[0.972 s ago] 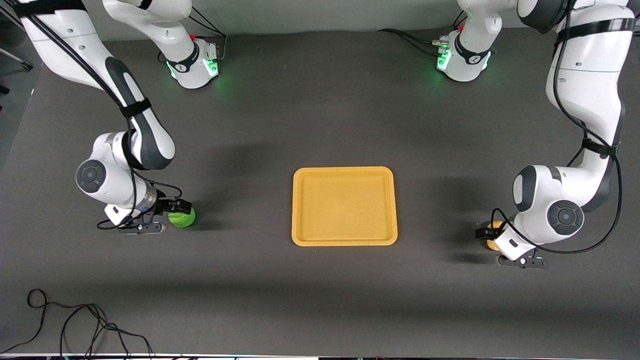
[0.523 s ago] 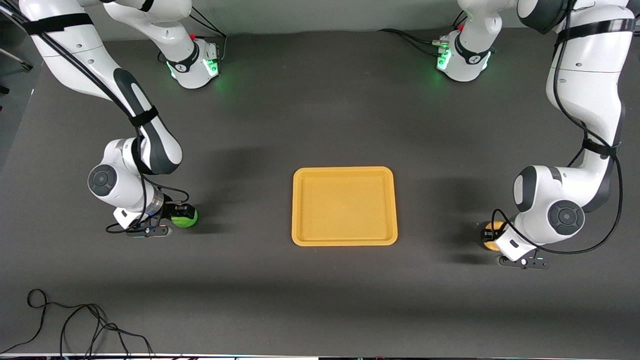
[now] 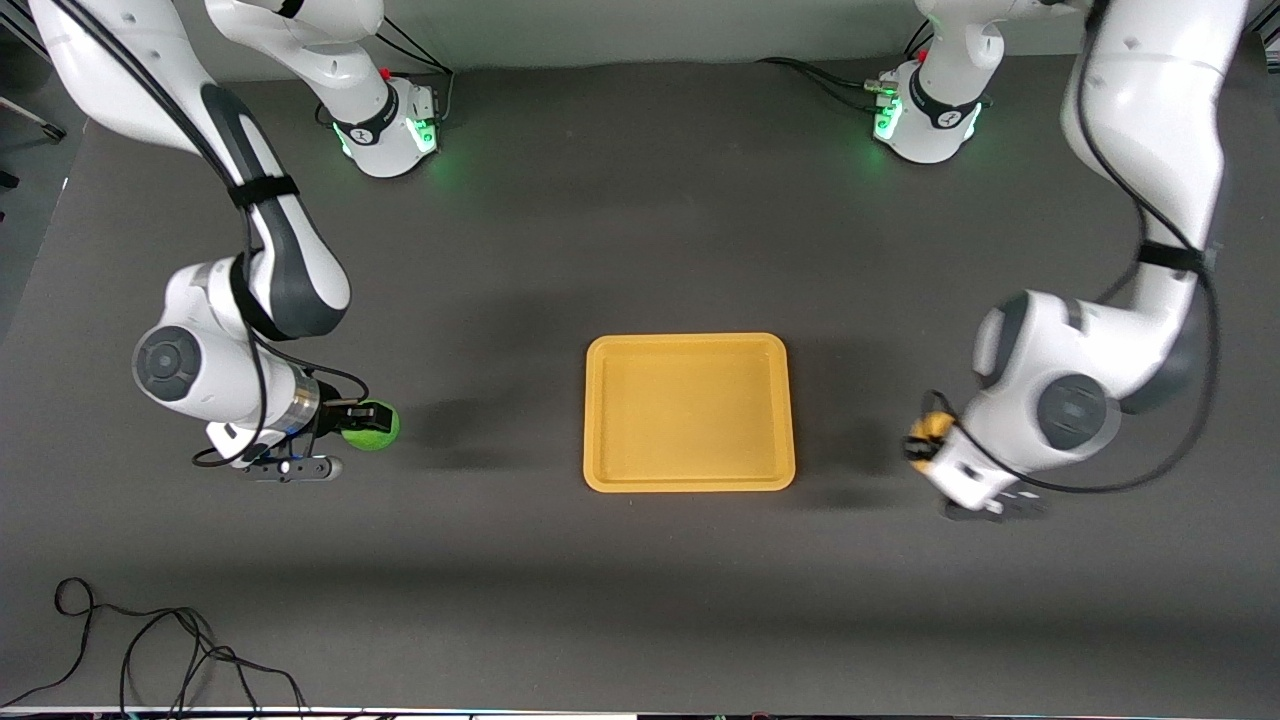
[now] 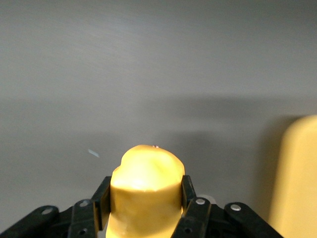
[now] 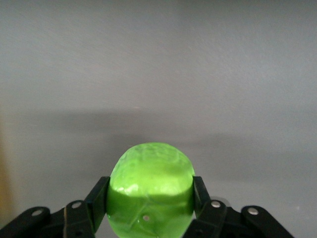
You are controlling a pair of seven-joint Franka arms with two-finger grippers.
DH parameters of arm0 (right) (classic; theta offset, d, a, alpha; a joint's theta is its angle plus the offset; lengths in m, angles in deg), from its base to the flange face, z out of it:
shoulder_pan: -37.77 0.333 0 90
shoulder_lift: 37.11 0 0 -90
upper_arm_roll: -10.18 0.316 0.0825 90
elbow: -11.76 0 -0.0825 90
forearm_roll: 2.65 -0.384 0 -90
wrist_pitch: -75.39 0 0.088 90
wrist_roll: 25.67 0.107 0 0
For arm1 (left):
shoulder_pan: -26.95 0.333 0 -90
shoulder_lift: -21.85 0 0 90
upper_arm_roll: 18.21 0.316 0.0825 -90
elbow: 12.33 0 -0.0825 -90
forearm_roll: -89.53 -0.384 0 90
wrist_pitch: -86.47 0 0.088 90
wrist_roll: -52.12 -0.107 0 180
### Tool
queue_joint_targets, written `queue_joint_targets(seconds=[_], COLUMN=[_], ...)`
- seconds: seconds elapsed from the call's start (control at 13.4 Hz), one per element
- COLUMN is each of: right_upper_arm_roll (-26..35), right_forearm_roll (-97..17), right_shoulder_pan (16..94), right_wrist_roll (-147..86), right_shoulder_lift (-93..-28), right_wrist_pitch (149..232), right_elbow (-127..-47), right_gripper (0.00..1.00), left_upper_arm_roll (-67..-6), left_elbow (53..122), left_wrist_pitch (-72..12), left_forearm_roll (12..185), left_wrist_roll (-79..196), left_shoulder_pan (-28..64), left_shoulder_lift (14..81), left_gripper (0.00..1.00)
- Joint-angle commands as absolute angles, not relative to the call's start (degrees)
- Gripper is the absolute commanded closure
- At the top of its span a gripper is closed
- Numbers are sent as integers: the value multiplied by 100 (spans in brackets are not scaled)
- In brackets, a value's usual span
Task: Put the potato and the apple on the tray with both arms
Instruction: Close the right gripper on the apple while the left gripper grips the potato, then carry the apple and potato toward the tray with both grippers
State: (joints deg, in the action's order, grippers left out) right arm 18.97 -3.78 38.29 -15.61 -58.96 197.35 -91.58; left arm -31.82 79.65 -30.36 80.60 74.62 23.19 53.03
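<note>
I now have both pieces off the table. My left gripper (image 3: 922, 432) is clamped on the potato (image 3: 927, 427), lifted over the bare tabletop toward the left arm's end, just short of the tray (image 3: 689, 480); the left wrist view shows the fingers (image 4: 187, 191) pressed on either side of it. My right gripper (image 3: 352, 424) is clamped on the apple (image 3: 372, 426) over the right arm's end of the table.

Compared with a second ago, the left arm has risen and swung noticeably toward the tray; the right has only lifted slightly. I judge the carry has begun; the tray, mid-table, holds nothing yet.
</note>
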Motion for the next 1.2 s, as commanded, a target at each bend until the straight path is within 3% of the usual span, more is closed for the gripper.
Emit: queue_joint_targets(seconds=[0.0, 0.3, 0.75, 0.82, 0.9, 1.12], right_upper_arm_roll=[2124, 2467, 3117, 3179, 3197, 3706], right_forearm_roll=[-423, -449, -397, -336, -39, 735], right_shoulder_pan=[3829, 3829, 3891, 4013, 4162, 4322], right_wrist_roll=[-1031, -574, 269, 602, 997, 2098], right_shoulder_lift=[-6014, -6180, -6663, -6752, -6874, -7384], right_wrist_pitch=[19360, 19342, 19360, 19360, 19377, 19395], right_elbow=[-8581, -8221, -7517, -7446, -7359, -7051], right_gripper=[65, 68, 69, 70, 70, 72], left_upper_arm_roll=[-3271, -3280, -3280, -3280, -3280, -3280], left_elbow=[8066, 7960, 7969, 7969, 7969, 7969], left_wrist_pitch=[-3068, -3252, -3744, -3745, -3736, -3596], left_forearm_roll=[8030, 8048, 8048, 8048, 8048, 8030], left_wrist_roll=[8628, 9131, 9237, 9272, 9499, 9712], left_shoulder_pan=[1582, 921, 814, 814, 780, 805], left_shoulder_lift=[5270, 5524, 6035, 6035, 6026, 5860], left_gripper=[69, 69, 61, 39, 0, 0])
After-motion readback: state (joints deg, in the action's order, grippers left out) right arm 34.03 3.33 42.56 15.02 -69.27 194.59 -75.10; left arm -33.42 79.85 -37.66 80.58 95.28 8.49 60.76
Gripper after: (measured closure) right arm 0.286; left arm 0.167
